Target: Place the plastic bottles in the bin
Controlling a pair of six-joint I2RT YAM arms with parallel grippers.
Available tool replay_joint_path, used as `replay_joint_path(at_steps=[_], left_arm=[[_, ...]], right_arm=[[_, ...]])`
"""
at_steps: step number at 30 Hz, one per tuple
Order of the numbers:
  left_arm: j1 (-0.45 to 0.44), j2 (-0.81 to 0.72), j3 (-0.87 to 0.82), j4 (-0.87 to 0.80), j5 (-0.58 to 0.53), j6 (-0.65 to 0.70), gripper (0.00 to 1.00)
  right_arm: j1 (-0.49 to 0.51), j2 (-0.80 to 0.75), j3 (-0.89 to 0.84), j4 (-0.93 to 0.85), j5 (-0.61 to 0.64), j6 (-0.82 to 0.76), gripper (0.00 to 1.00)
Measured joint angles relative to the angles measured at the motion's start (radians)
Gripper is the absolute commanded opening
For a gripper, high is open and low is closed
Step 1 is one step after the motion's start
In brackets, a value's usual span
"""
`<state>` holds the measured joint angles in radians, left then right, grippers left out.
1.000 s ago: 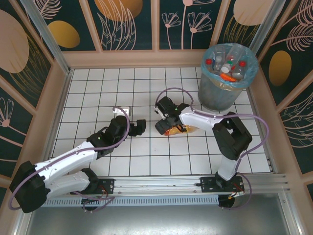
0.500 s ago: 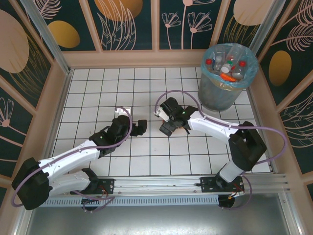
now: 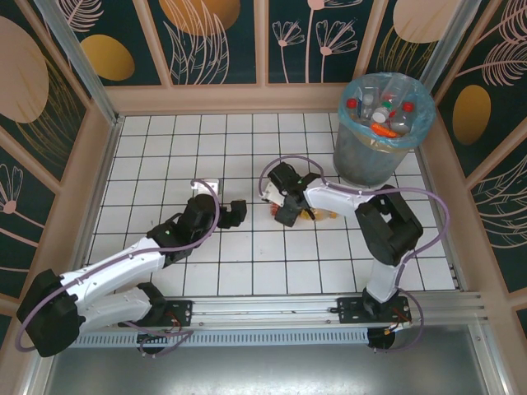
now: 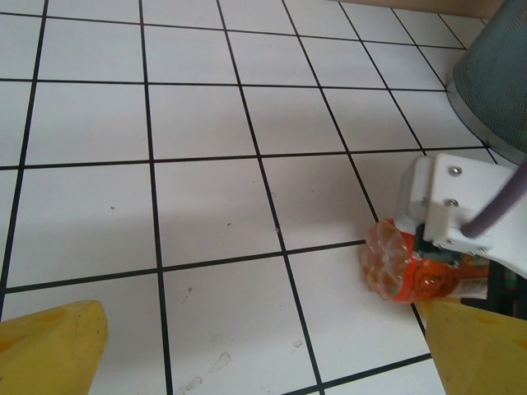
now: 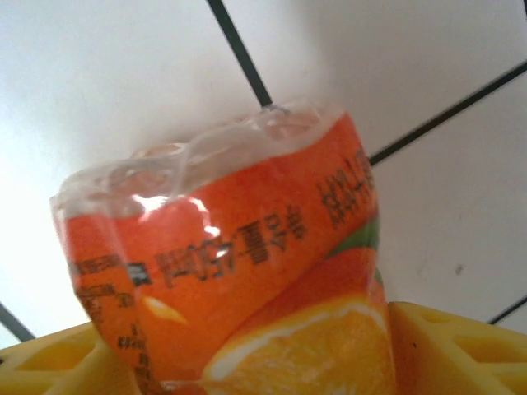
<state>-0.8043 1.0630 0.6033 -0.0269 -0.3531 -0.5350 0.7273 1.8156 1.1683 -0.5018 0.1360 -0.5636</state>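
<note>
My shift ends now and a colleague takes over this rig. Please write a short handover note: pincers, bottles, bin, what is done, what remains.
The left pincer is open and empty, near the middle of the tiled table.
The right pincer straddles a crumpled orange-label bottle lying on the tiles; a firm grip cannot be confirmed.
The bin stands at the far right, with several bottles inside.
Done: those bottles are binned.
Left: secure the orange-label bottle, lift it, drop it into the bin.

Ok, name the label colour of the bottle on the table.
Orange label, dark print; clearest in right wrist view.
</note>
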Motion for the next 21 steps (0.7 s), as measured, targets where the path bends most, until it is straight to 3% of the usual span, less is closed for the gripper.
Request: replay_joint_path(at_steps=[3,13,17,21], left_arm=[[0.0,-0.008,-0.005,0.0,-0.004,0.0,0.99],[0.0,-0.035,0.0,-0.001,-0.056,0.058,0.99],[0.0,-0.018,0.033,0.003,-0.056,0.084,0.99],[0.0,0.018,0.051,0.026,-0.048,0.089,0.99]], right_arm=[[0.0,0.018,0.038,0.005,-0.032,-0.001,0.5],[-0.054,-0.009,0.232,-0.011,-0.067,0.105,0.47],[-0.119,-0.106,0.346,-0.01,-0.019,0.163,0.46],[-0.175,-0.298,0.362,0.146,0.109,0.181,0.45]])
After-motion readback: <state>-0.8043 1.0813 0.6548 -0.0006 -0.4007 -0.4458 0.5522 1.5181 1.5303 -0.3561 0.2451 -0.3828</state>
